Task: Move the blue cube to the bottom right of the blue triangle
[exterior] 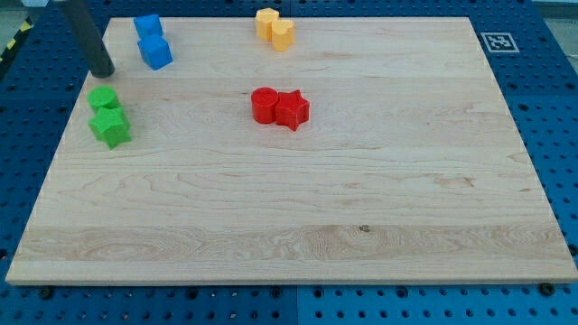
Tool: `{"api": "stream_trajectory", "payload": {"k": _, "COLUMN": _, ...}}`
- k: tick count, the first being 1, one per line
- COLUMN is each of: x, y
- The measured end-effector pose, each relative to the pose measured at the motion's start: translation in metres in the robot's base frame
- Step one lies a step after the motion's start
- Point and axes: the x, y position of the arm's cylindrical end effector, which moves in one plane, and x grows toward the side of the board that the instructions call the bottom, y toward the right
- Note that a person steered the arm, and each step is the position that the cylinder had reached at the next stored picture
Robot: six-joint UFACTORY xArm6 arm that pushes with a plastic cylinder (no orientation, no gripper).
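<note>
Blue cube (155, 51) sits touching blue triangle (147, 25), just below it, slightly to view's right. You have my tip (105, 72) left of cube, slightly lower, apart, placed for rightward shove. No jaws here, only rod. Green blocks (107, 116) below tip.

We see the wooden board (298, 199) bright and evenly lit, with no hard glare on it. Shadows are short and soft: the red blocks (280, 107) cast only a faint dark rim at about six o'clock, which suggests diffuse light from above. Focus is fairly sharp across the view, grain lines legible throughout. The dark rod (88, 36) looks slightly soft-edged at eleven o'clock. The board's edges run straight, without visible bending.
</note>
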Motion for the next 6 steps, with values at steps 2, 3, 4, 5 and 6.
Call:
{"api": "stream_trajectory", "payload": {"k": 2, "x": -0.023, "y": 0.036}}
{"api": "stream_trajectory", "payload": {"k": 3, "x": -0.025, "y": 0.059}}
{"api": "stream_trajectory", "payload": {"k": 4, "x": -0.025, "y": 0.066}}
{"api": "stream_trajectory", "payload": {"k": 5, "x": -0.025, "y": 0.066}}
{"api": "stream_trajectory", "payload": {"k": 6, "x": -0.008, "y": 0.066}}
